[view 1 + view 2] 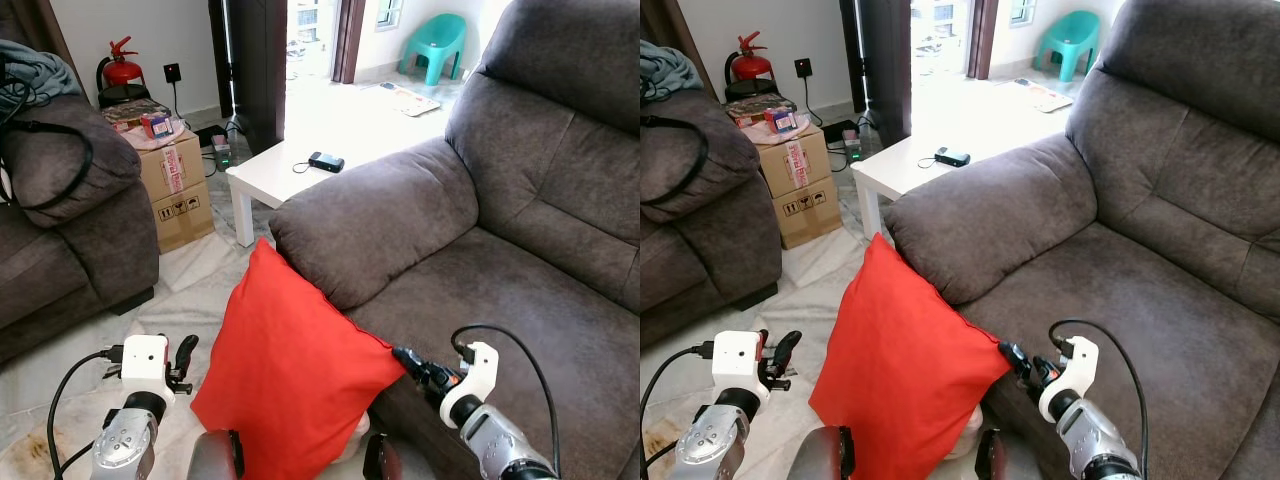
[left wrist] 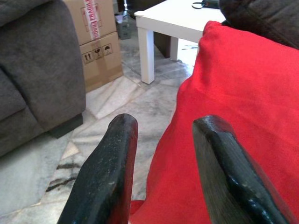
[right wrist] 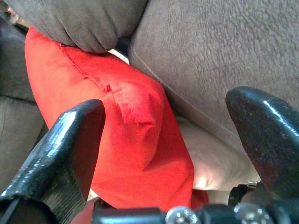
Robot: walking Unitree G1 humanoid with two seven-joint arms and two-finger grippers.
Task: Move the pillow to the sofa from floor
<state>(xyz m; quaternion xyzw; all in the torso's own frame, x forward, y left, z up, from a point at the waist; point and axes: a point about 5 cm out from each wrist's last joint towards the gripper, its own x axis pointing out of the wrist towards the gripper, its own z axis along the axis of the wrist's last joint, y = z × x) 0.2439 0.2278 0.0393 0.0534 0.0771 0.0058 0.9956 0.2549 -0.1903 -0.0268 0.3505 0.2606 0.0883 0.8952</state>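
One red pillow (image 1: pixel 290 375) is seen standing on edge on the marble floor (image 1: pixel 190 290), leaned against the front of the grey sofa (image 1: pixel 500 260) below its armrest. Left gripper (image 2: pixel 163 172) is held with fingers spread wide, just beside the pillow's left edge, nothing gripped. Right gripper (image 3: pixel 168 140) is positioned at the pillow's right corner by the sofa front, fingers wide apart, nothing held. White table (image 1: pixel 300 170) is seen behind, cardboard boxes (image 1: pixel 175 185) beside it.

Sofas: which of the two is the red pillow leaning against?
The right-hand sofa: the red pillow leans on its armrest front; the left sofa, draped with clothes, stands apart across the floor.
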